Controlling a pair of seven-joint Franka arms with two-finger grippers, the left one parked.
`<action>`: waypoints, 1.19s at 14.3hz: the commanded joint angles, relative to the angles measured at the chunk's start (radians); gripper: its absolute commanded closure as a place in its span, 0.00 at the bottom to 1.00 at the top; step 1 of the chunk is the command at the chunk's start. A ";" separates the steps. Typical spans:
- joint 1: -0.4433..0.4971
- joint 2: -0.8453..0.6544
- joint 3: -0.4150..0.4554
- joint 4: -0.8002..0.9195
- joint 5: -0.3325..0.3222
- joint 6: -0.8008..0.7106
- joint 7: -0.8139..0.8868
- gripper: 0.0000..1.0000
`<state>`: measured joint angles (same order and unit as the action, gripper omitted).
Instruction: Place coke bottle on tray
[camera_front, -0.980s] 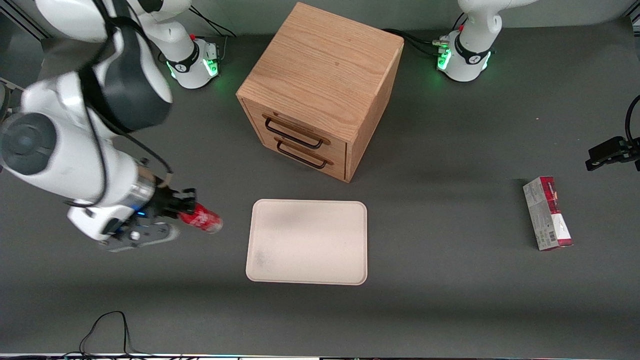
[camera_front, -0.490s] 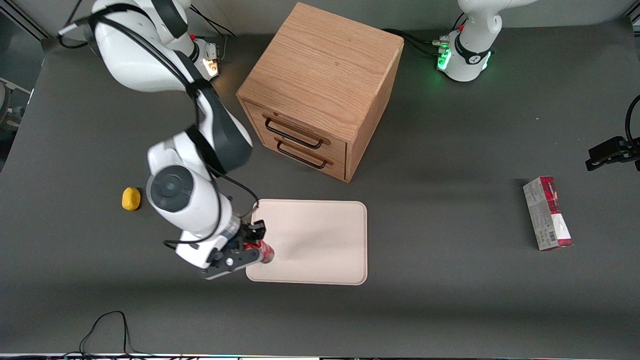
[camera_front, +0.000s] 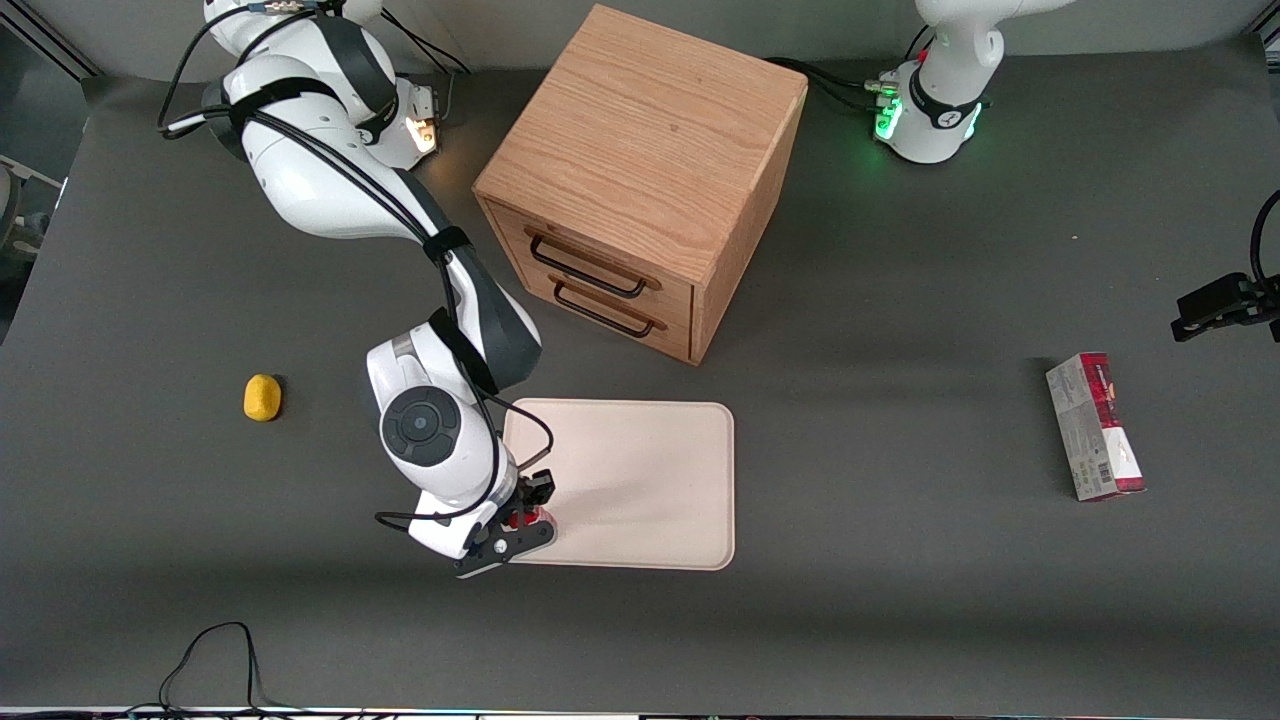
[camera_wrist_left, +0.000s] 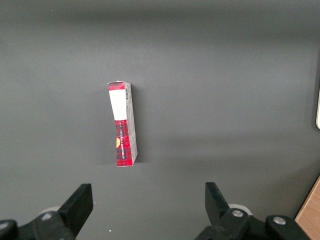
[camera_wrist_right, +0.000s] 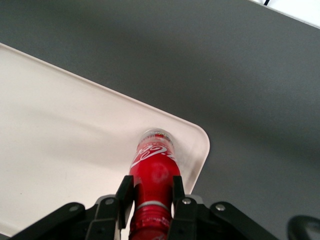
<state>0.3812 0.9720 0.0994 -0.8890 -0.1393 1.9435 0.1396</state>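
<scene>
The coke bottle (camera_front: 522, 518) is a small glossy red bottle with white script. It stands upright over the tray's corner that is nearest the front camera at the working arm's end. My right gripper (camera_front: 524, 516) is shut on its neck from above. In the right wrist view the black fingers (camera_wrist_right: 125, 192) clasp the coke bottle (camera_wrist_right: 154, 160) just below its cap, and its base meets the tray (camera_wrist_right: 60, 130) close to the rounded corner. The cream-white tray (camera_front: 640, 480) lies flat in front of the drawer cabinet.
A wooden two-drawer cabinet (camera_front: 640, 180) stands farther from the front camera than the tray. A small yellow lemon-like object (camera_front: 262, 397) lies toward the working arm's end. A red-and-grey carton (camera_front: 1095, 427) lies toward the parked arm's end and also shows in the left wrist view (camera_wrist_left: 122, 125).
My right gripper carried the bottle from the working arm's end of the table over onto the tray's near corner. The bottle turned from lying sideways to upright. The yellow object came into view.
</scene>
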 joint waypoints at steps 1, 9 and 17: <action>0.001 -0.009 0.002 -0.013 -0.020 0.055 0.032 0.01; -0.013 -0.165 0.002 -0.114 -0.002 0.008 0.126 0.00; -0.065 -0.888 -0.229 -0.942 0.185 -0.005 0.056 0.00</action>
<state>0.3024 0.3440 -0.0762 -1.4725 0.0252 1.8916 0.2285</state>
